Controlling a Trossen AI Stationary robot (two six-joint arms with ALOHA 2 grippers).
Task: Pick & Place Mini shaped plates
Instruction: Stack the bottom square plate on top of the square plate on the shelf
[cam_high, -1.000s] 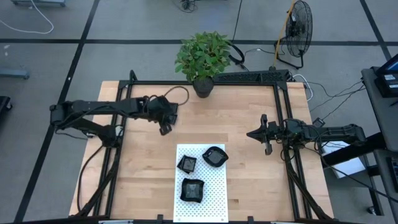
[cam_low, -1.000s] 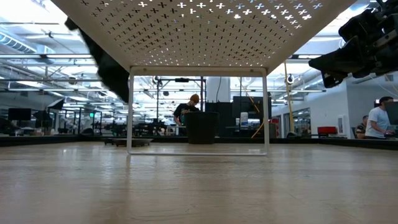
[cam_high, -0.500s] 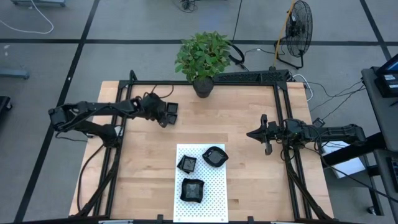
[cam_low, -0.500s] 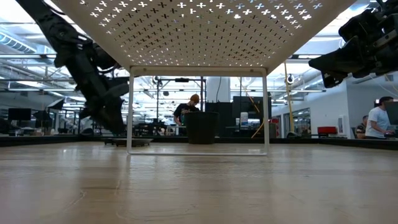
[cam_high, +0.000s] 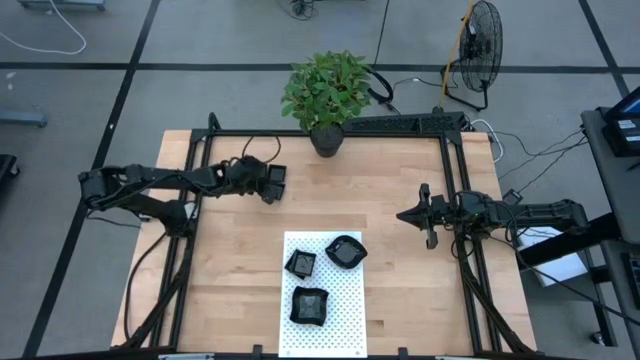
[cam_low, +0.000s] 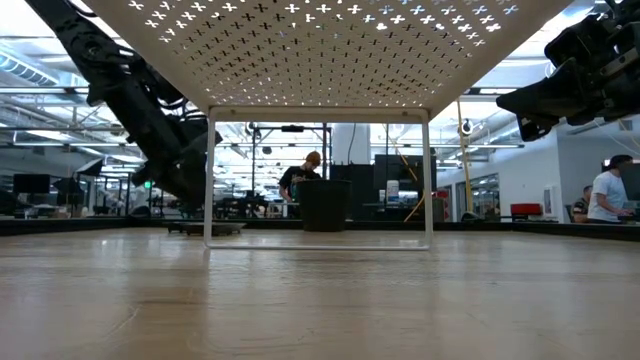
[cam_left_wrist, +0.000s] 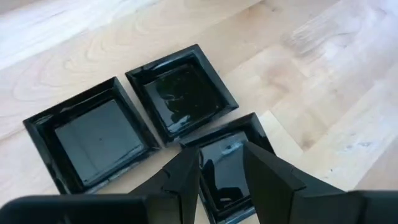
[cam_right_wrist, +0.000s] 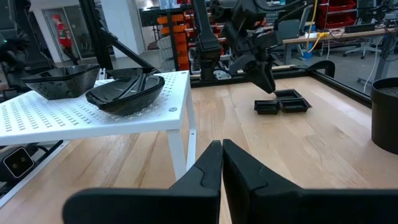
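Observation:
Three square black mini plates (cam_left_wrist: 180, 90) lie flat on the wooden table near its far left, close together. My left gripper (cam_left_wrist: 222, 177) hangs open, slanting down just over the nearest one (cam_left_wrist: 231, 163), one finger on either side of its middle. From the right wrist view the left gripper (cam_right_wrist: 267, 86) is a little above the plates (cam_right_wrist: 281, 104), apart from them. Three more black plates (cam_high: 345, 251) sit on a white dotted stand (cam_high: 340, 330) at the near middle. My right gripper (cam_high: 412, 215) waits shut and level at the table's right.
A potted plant (cam_high: 326, 138) stands at the far edge's middle, just right of the square plates. The white stand is raised on thin legs (cam_low: 209, 180). Black frame rails (cam_high: 455, 150) run along the table's sides. Bare wood lies between the stand and both arms.
My left gripper has come down toward the three square plates at the far left and has rolled about its own line. Its fingers stay open. The plates have not moved.

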